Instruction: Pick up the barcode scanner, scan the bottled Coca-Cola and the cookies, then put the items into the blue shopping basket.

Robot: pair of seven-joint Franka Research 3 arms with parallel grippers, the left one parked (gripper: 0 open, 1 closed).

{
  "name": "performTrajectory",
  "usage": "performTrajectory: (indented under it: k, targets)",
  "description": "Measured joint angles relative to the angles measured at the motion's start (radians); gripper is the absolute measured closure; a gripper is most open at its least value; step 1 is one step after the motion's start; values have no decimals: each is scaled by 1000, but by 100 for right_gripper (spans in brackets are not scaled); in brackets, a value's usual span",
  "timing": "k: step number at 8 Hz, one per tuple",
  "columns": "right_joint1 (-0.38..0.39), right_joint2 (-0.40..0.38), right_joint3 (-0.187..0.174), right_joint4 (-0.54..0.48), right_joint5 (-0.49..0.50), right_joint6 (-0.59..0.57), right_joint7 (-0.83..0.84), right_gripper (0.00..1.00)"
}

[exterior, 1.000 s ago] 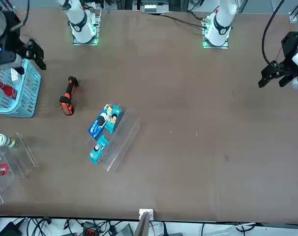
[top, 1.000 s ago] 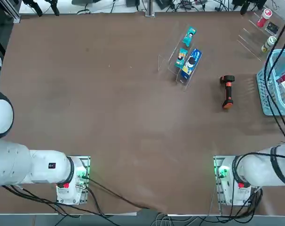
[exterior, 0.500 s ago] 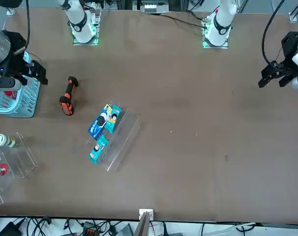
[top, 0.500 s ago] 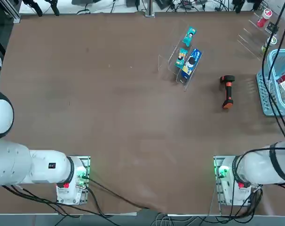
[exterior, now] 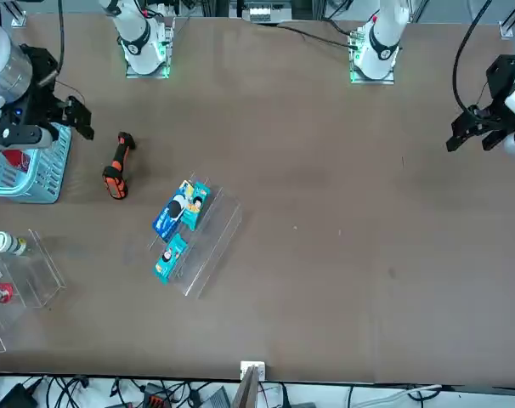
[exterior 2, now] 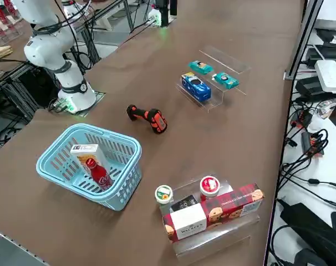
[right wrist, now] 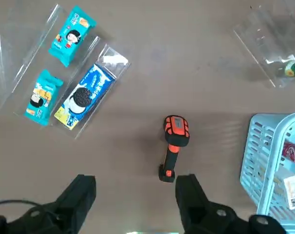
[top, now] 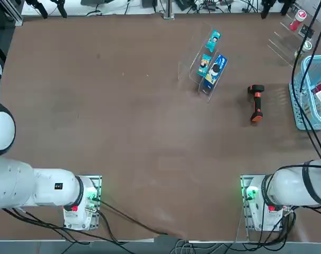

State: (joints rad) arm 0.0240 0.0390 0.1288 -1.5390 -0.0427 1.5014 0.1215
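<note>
Barcode scanner [top: 256, 103]: lies flat on the bare table between the clear snack rack and the basket, touching neither. Its long axis runs nearly straight away from the arm bases, with the orange-red head toward the far edge and the black handle end toward the robot.

Bottled Coca-Cola [exterior 2: 99, 173]: inside the blue shopping basket [exterior 2: 51, 169], leaning tilted with its cap up.

Cookies [exterior 2: 84, 155]: white carton standing in the same basket, just behind the bottle; whether the two touch is hard to judge from this angle.

Basket position: at the robot's right edge of the table, beside the scanner and well apart from the rack.

Right gripper [right wrist: 135, 195]: raised above the table near the basket's inner side, fingers spread wide and holding nothing; in the wrist view the scanner lies between the two fingers [right wrist: 191, 195], below them on the table.

Clear snack rack [top: 203, 63]: holds a blue packet [top: 215, 70] and two teal packets [top: 213, 40].

Second clear stand [exterior 2: 212, 233]: beside the basket, carrying a red cookie box [exterior 2: 234, 205], a white box and two capped bottles.

Obstructions: open table around the scanner.
</note>
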Motion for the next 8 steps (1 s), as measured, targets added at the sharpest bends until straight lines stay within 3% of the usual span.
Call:
performTrajectory:
  k: [2,5,6,8]
  targets:
    - [-11,18,-11,-3,21,9,0,0]
    - [-14,15,-111,-3,53,-14,-2,0]
    - [-14,0,-117,-6,54,-27,-2,0]
    - [-8,-51,-94,-32,54,-31,-1,0]
